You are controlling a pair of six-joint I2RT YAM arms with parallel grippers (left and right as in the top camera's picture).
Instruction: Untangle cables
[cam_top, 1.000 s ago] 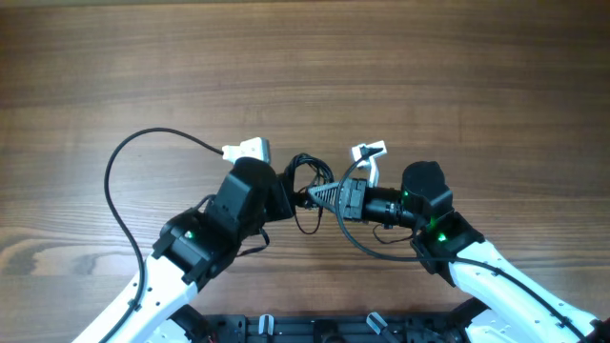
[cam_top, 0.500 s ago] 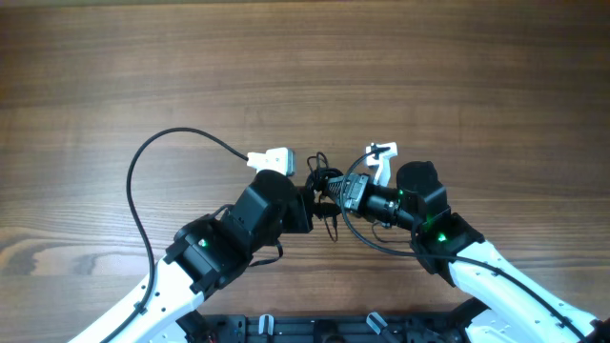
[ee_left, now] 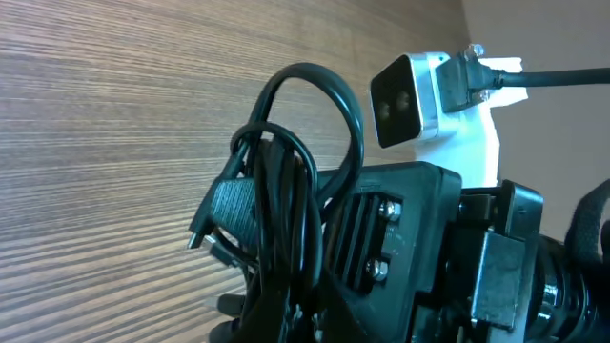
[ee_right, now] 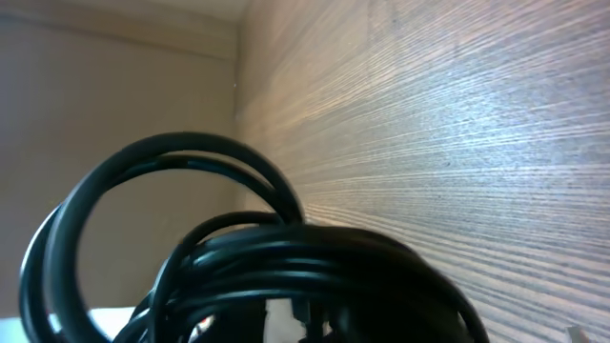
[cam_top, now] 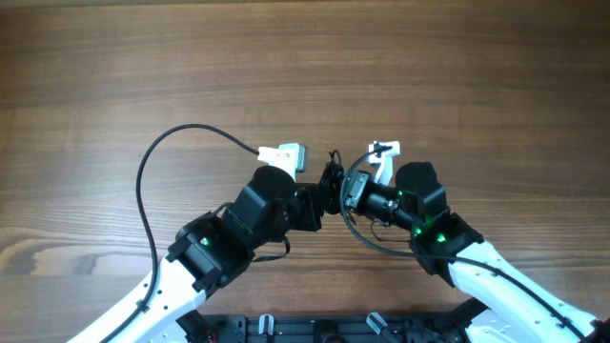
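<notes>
The cables [cam_top: 332,175] are a small bunched coil of thin black wire, pinched between the two grippers at the table's middle front. My left gripper [cam_top: 320,202] comes in from the left and is shut on the lower strands of the cables [ee_left: 286,205]; its dark fingertips [ee_left: 286,319] show at the bottom edge. My right gripper [cam_top: 341,191] faces it from the right, nearly touching, and is opening at the same coil. Its ribbed black finger [ee_left: 381,238] sits right behind the loops. In the right wrist view the cables [ee_right: 276,257] fill the lower frame and hide the jaws.
A thick black robot cable [cam_top: 145,181] arcs out left of the left arm to its white wrist camera [cam_top: 283,155]. The right arm's white camera [cam_top: 383,157] and its own cable loop [cam_top: 367,238] sit by the right wrist. Bare wooden table [cam_top: 305,67] lies beyond.
My left gripper has moved right, up against the right gripper. The loose cable loops between them have bunched into a tight small coil. The right gripper has drawn back slightly.
</notes>
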